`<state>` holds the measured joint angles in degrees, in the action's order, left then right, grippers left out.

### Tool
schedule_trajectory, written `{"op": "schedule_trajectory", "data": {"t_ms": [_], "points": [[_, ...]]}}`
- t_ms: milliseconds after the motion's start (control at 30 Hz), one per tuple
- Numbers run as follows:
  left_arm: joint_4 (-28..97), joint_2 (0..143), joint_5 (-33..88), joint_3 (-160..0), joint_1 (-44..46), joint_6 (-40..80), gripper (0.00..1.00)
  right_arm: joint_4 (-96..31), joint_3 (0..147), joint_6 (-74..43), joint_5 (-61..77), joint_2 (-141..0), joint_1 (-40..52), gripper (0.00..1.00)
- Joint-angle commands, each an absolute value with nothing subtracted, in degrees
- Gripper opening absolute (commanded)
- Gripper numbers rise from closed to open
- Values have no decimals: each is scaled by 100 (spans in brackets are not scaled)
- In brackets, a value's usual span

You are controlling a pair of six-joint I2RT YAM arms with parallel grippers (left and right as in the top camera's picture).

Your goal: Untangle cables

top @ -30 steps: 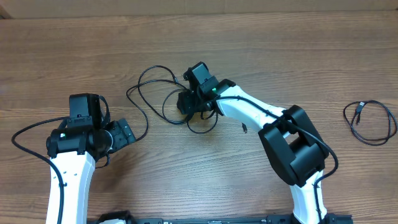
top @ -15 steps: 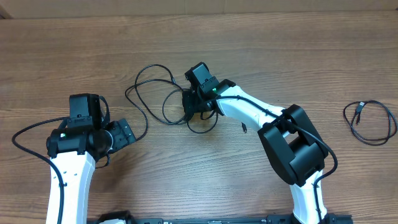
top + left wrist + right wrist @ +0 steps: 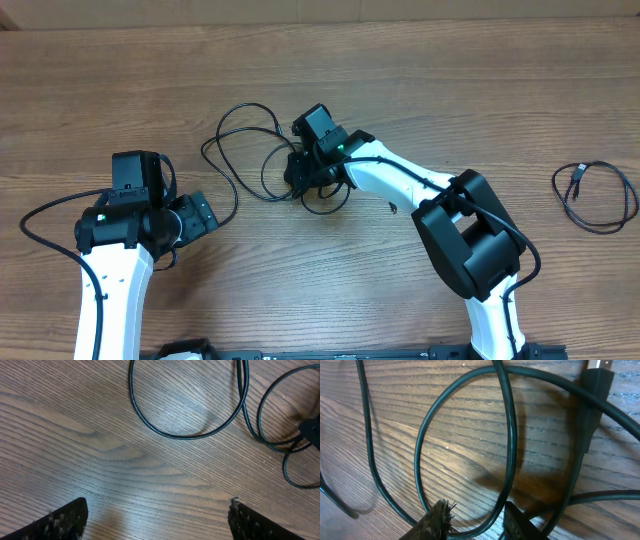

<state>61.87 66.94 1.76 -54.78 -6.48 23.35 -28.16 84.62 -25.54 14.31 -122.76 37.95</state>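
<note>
Brown wooden table point(image 3: 420, 90), grain running from 9 to 3 o'clock; a pale tan strip point(image 3: 320, 10) borders it at 12. The tangled cables point(image 3: 264, 172) lie just toward 9 o'clock of centre, their loops spreading longest from 9 to 3. A lone cable point(image 3: 597, 197) coils at the 3 o'clock edge. The right gripper point(image 3: 298, 172) sits in the tangle, its fingers narrowly apart with one strand between them; whether it pinches cannot be told. A plug point(image 3: 596, 382) points to 12 in the right wrist view. The left gripper point(image 3: 157, 505), at 8 o'clock, gapes wide, holding nothing.
</note>
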Motion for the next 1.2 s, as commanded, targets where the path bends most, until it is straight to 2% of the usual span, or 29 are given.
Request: {"op": "schedule_trajectory", "data": {"t_ms": [0, 67, 300, 600, 700, 800, 1167], "points": [[6202, 6724, 259, -5448, -668, 2163, 89, -2659, 8281, -2762, 1249, -12370, 3820, 36], [6202, 6724, 259, -5448, -668, 2161, 89, -2425, 8187, -3015, 1251, -12370, 3820, 41], [6219, 6724, 257, -5448, -668, 2156, 89, -2104, 8169, -3026, 1883, -12370, 3820, 41], [6239, 6724, 259, -5448, -668, 2158, 89, -2110, 8169, -3177, 1918, -12370, 3813, 15], [6215, 6724, 259, -5448, -668, 2163, 89, -2169, 8169, -3175, 1918, -12370, 3813, 13], [6184, 6724, 259, -5448, -668, 2163, 89, -2327, 8169, -3173, 1916, -12370, 3813, 5], [6184, 6724, 259, -5448, -668, 2056, 89, -2298, 8171, -3323, 1942, -12368, 3813, 4]]}}
